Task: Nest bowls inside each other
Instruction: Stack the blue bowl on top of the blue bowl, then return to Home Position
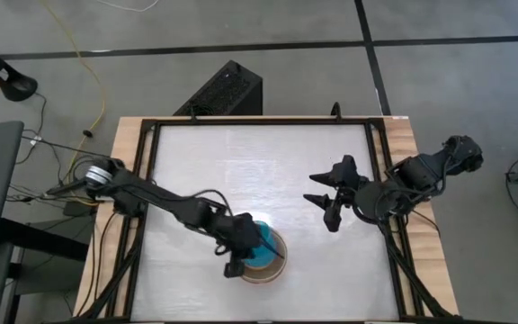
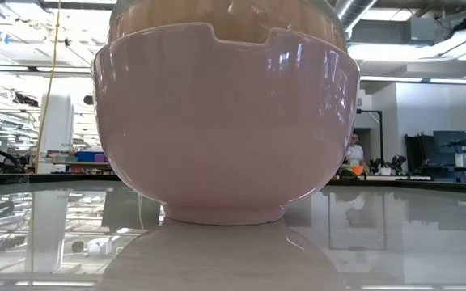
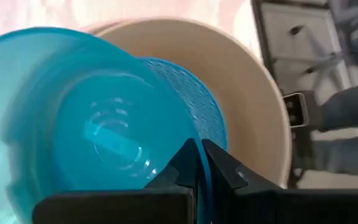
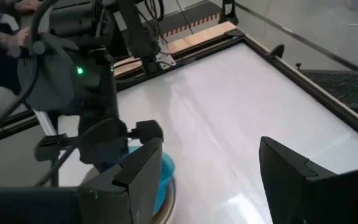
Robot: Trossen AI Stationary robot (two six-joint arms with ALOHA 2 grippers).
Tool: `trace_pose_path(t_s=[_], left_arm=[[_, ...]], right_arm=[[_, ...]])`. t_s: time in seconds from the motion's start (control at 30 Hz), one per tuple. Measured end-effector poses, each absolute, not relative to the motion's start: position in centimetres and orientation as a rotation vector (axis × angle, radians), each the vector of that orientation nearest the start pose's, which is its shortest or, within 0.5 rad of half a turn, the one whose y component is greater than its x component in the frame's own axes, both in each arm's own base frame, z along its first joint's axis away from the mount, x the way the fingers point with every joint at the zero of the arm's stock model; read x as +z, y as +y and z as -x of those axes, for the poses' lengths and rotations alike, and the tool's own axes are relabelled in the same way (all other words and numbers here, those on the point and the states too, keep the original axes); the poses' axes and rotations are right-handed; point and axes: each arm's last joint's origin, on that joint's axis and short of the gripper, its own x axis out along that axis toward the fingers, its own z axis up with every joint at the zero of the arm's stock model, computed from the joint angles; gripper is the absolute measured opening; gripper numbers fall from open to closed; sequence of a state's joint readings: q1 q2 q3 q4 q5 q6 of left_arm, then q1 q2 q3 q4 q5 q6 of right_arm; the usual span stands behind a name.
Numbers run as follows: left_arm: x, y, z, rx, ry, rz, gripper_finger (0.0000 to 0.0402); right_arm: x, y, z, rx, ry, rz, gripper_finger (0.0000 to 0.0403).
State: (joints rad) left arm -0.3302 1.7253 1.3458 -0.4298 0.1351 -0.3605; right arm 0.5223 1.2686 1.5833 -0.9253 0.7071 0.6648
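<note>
A pale pink bowl point(image 2: 225, 137) stands on its foot near the table's front edge, with a greyish-beige bowl point(image 3: 253, 87) nested in it. A blue bowl point(image 3: 194, 93) lies inside the beige one. My left gripper point(image 1: 261, 245) is over this stack, shut on a cyan bowl point(image 3: 92, 124). Toward the table's right side, my right gripper point(image 1: 311, 187) hangs open above the table with nothing between its fingers point(image 4: 145, 174). My left gripper pinches the cyan bowl's rim point(image 3: 201, 180) between its two fingers, one inside the bowl and one outside. The fingers slant down from the table's left side. The bowl is tilted over the stack; whether it touches the blue bowl below cannot be told.
A black frame point(image 1: 380, 162) runs around the white table top point(image 1: 259, 171). The table's middle and far half are bare. The pink bowl stands right in front of the low camera and fills that view.
</note>
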Motion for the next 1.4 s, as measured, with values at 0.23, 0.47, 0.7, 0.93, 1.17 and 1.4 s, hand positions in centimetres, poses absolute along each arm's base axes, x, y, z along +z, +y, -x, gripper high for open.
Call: trace_pose_path(t_s=[0.23, 0.47, 0.7, 0.93, 1.17, 1.4], left_arm=[[25.0, -13.7, -38.0, -0.282, 0.917, 0.195, 0.0], [24.0, -15.2, -38.0, -0.322, 0.997, 0.189, 0.0], [24.1, -15.7, -37.7, -0.322, 1.002, 0.203, 0.001], [24.8, -16.3, -38.3, -0.328, 0.909, 0.252, 0.0105], [25.0, -15.7, -38.6, -0.302, 0.906, 0.31, 0.0228], [25.2, -14.8, -38.8, -0.284, 0.9, 0.33, 0.0276]], right_arm=[[43.3, 10.8, -19.9, -0.331, 0.438, -0.308, 0.0235], [43.0, 11.4, -18.7, -0.368, 0.436, -0.302, 0.0235], [42.9, 12.1, -17.9, -0.394, 0.414, -0.296, 0.0235], [42.9, 12.7, -17.5, -0.368, 0.411, -0.309, 0.0235], [42.9, 13.2, -17.1, -0.348, 0.411, -0.323, 0.0235], [42.6, 14.2, -17.4, -0.346, 0.394, -0.335, 0.0235]])
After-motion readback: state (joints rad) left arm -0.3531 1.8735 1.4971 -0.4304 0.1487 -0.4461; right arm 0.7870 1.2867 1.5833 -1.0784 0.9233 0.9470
